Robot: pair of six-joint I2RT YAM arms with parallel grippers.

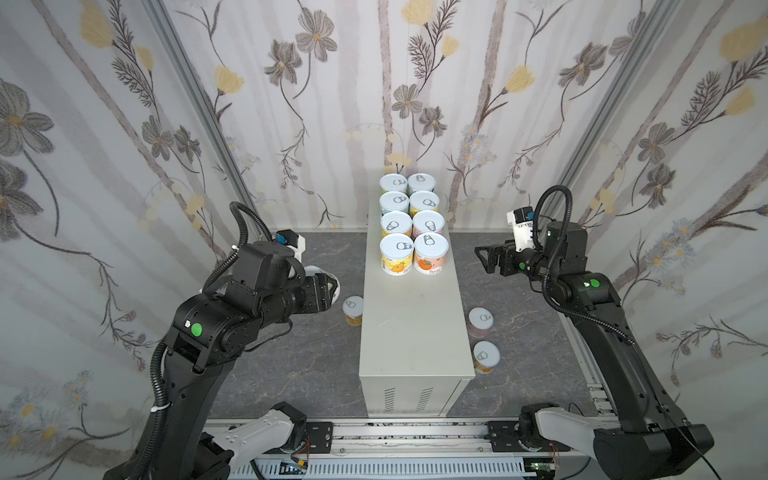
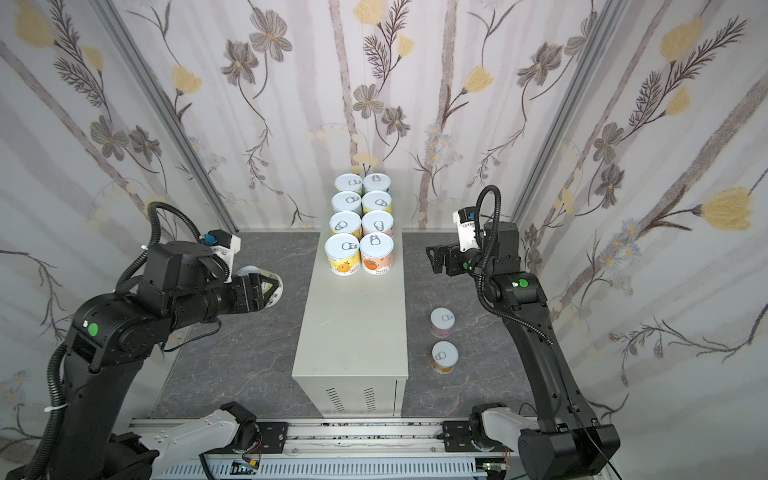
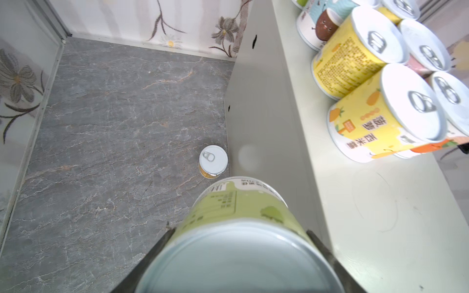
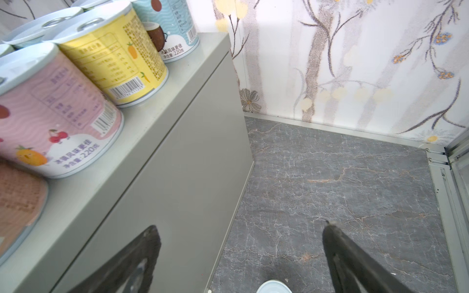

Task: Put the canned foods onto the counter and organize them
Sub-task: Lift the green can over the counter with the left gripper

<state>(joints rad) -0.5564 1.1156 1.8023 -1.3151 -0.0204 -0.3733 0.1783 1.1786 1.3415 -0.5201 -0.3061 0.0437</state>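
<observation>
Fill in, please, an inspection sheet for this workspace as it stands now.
Surface: grey marbled floor; counter top bare on its near half.
Job's things: eight cans in two rows on the counter's far end; left floor can; right floor cans.
Clutter: nothing seen.
Pincers: left pincer grips a green can; right pincer open, empty.
Cables: black hoses along both arms.
Surroundings: floral walls; metal rail in front.

— How is the light?
— Bright, even, from overhead. The white-lidded yellow can (image 3: 213, 158) on the dark grey marbled floor (image 3: 114, 126) casts only a small, soft shadow.
— Glare?
— A pale blurry patch on the side of the grey-beige metal box (image 3: 264, 114).
— Focus?
— In the left wrist view the green-labelled cylindrical can (image 3: 241, 210) is blurred near the lens; edges stretch wide-angle.
</observation>
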